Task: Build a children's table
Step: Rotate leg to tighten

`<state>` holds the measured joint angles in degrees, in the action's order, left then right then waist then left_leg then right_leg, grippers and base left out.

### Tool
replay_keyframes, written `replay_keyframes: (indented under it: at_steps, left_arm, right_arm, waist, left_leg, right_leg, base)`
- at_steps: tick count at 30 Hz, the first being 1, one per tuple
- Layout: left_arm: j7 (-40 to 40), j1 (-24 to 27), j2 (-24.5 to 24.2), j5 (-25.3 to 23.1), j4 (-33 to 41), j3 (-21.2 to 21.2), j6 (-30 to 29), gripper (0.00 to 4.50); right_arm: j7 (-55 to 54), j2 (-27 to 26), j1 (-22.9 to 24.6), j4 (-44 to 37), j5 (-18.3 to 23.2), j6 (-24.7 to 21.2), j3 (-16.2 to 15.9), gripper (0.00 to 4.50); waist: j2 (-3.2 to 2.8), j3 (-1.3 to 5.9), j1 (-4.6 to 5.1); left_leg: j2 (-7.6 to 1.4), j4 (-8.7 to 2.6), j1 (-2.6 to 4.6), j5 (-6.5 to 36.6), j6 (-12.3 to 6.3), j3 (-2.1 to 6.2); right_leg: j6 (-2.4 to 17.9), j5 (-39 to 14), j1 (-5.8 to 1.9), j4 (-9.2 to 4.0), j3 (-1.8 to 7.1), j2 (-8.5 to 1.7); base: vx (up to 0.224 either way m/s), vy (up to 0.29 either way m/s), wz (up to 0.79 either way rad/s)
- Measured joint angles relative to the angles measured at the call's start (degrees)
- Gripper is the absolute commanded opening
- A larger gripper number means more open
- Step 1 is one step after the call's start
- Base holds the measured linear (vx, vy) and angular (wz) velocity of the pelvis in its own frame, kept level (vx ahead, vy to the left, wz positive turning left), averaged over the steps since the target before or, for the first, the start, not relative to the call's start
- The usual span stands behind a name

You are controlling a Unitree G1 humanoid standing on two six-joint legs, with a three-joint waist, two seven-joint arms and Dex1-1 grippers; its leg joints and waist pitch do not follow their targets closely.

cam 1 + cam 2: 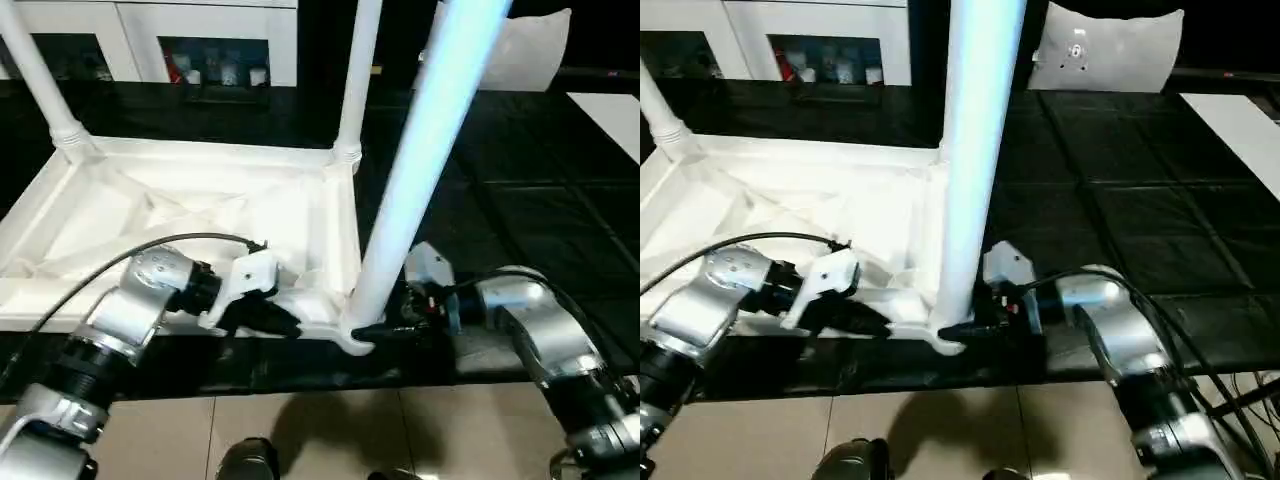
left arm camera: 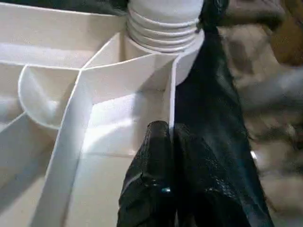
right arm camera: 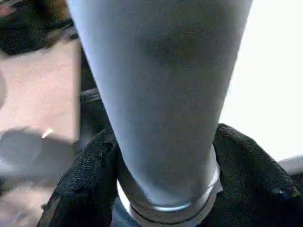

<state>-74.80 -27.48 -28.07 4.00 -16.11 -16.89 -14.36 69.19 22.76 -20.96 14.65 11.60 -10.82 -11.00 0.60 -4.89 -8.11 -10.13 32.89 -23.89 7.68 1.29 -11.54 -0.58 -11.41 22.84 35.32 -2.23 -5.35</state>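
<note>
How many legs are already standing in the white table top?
3: one at the far left corner, one at the far right corner, one at the near right corner. A fourth may be out of frame.

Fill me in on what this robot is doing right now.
It is putting together a white children's table. The table top lies upside down on the black workbench, with two legs already standing in its far corners. The right gripper has its two fingers around the base of a third leg at the near corner socket. The left gripper, shut, pinches the top's edge wall beside that socket and steadies it.
</note>
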Motion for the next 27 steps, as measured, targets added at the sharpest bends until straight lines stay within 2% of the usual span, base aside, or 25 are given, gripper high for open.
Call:
replay_keyframes:
  at_steps: [2, 6, 10, 13, 17, 22, 27]
  left_arm:
    - [3.6, 0.4, 1.6, -0.2, 0.6, 1.1, -2.8, 0.00]
    - [13.2, 1.0, 7.2, -1.8, 1.9, 3.6, -8.9, 0.00]
    - [20.1, 0.9, 11.0, -3.1, 2.8, 4.0, -12.0, 0.00]
    - [27.5, -0.2, 16.0, -4.6, 2.1, 5.3, -14.8, 0.00]
    - [36.4, -0.9, 22.0, -5.2, 2.0, 5.9, -17.0, 0.00]
    - [38.5, -1.0, 22.8, -6.1, 3.0, 5.7, -17.1, 0.00]
    - [38.1, -0.8, 21.5, -6.5, 5.0, 4.6, -17.2, 0.00]
  right_arm:
    - [-5.6, -2.1, 1.6, -0.8, -0.1, -1.1, 2.1, 2.64]
    - [-21.0, -9.0, 3.5, -1.3, -1.9, -2.6, 6.3, 2.64]
    - [-30.9, -13.5, 3.5, -1.3, -4.4, -3.1, 8.2, 2.64]
    - [-42.6, -19.7, 1.6, 0.3, -6.7, -4.3, 10.9, 2.64]
    - [-53.8, -25.0, -2.4, 3.3, -7.0, -6.1, 15.0, 2.63]
    - [-57.6, -27.0, -3.7, 3.8, -7.0, -5.4, 15.7, 2.57]
    - [-57.2, -26.6, -3.1, 3.1, -7.9, -3.7, 14.8, 2.57]
  waist:
    - [0.00, 0.00, 0.38]
    - [-0.16, -0.02, 2.09]
    - [-0.21, -0.01, 3.11]
    - [-0.27, -0.05, 3.34]
    - [-0.21, -0.10, 3.89]
    - [-0.20, -0.10, 3.79]
    - [-0.21, -0.10, 3.39]
  left_leg:
    - [0.00, -0.02, 0.14, 0.0, 0.00, -0.01]
    - [0.13, -0.13, 0.44, 0.0, 0.01, -0.02]
    - [0.18, -0.31, 0.56, 0.0, 0.01, -0.03]
    - [0.19, -0.38, 0.61, 0.0, 0.02, -0.02]
    - [0.20, -0.40, 0.51, 0.0, 0.02, -0.02]
    - [0.12, -0.61, 0.36, 0.0, 0.06, -0.02]
    - [0.01, -0.63, -0.26, 0.1, 0.11, 0.00]
  right_leg:
    - [0.0, 0.0, -0.04, -0.08, 0.03, 0.00]
    - [-0.3, -0.2, -0.07, -0.24, 0.12, -0.10]
    - [-0.3, -0.2, -0.02, -0.37, 0.13, -0.13]
    - [-0.3, -0.2, 0.10, -0.39, 0.13, -0.13]
    - [-0.3, -0.2, 0.23, -0.45, 0.14, -0.11]
    - [-0.5, 0.3, 0.39, -0.46, 0.06, -0.05]
    - [-0.6, 0.2, 0.91, -0.42, -0.03, 0.05]
  base:
    - [0.000, 0.000, 0.00]
    - [0.000, 0.000, 0.00]
    - [0.000, 0.000, 0.00]
    - [0.000, 0.000, 0.00]
    - [0.000, 0.000, 0.00]
    - [0.033, -0.010, 0.00]
    - [0.024, -0.009, 0.00]
